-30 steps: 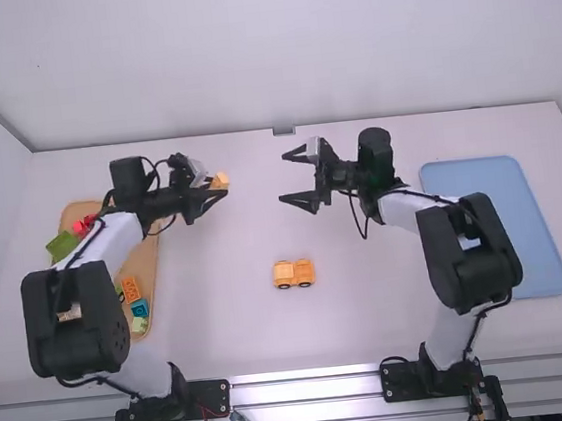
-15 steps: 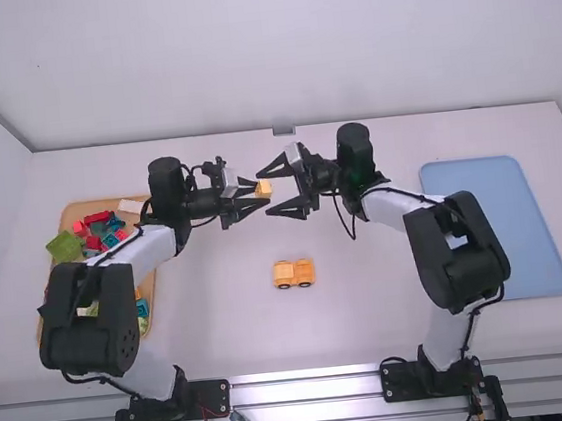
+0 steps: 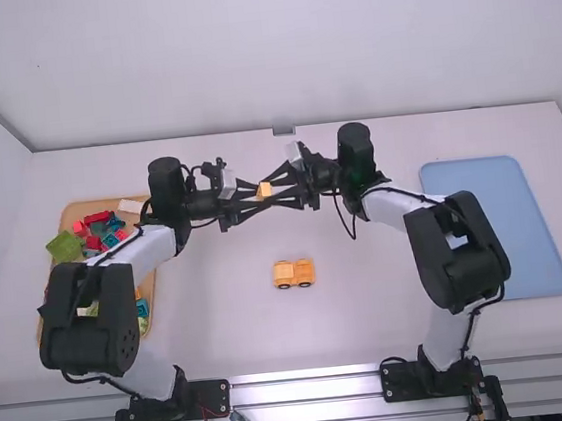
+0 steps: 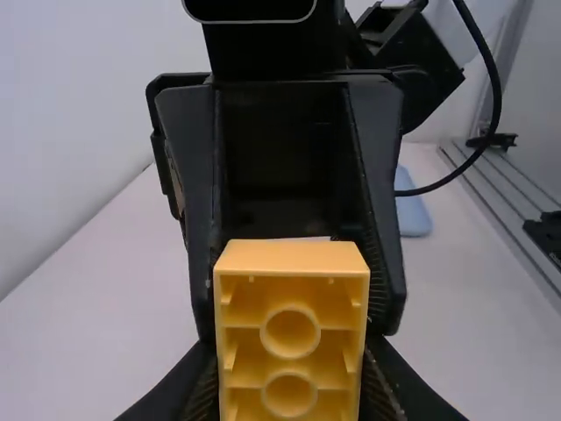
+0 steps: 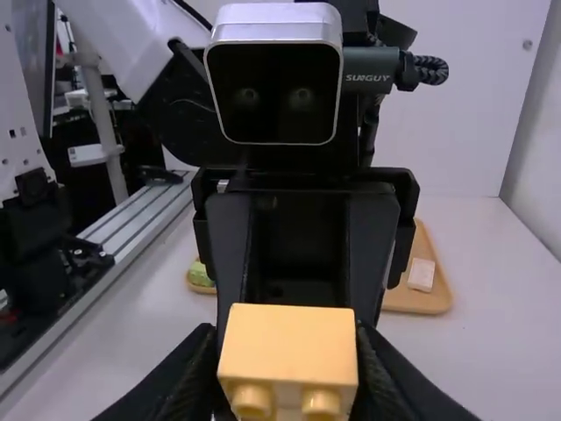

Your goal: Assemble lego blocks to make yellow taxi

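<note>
A yellow block [image 3: 265,189] is held above the table between the two arms, with my left gripper [image 3: 259,193] shut on it from one side and my right gripper [image 3: 270,191] closing on it from the other. In the left wrist view, the hollow underside of the yellow block [image 4: 292,338] faces the camera, between the fingers of my left gripper [image 4: 291,373]. The right wrist view has the block's studs [image 5: 287,360] low between the fingers of my right gripper [image 5: 287,373]. A yellow wheeled assembly [image 3: 294,273] stands on the table nearer the arm bases.
A wooden tray [image 3: 79,209] with several coloured blocks lies at the left, partly under the left arm. The blue tray [image 3: 499,228] lies at the right, beside the right arm. Both forearms span the table's middle, beyond the wheeled assembly.
My left gripper has carried the yellow block rightward to the middle. My right gripper has moved left to meet it, and its fingers are closing on the block. The wheeled assembly has stayed put.
</note>
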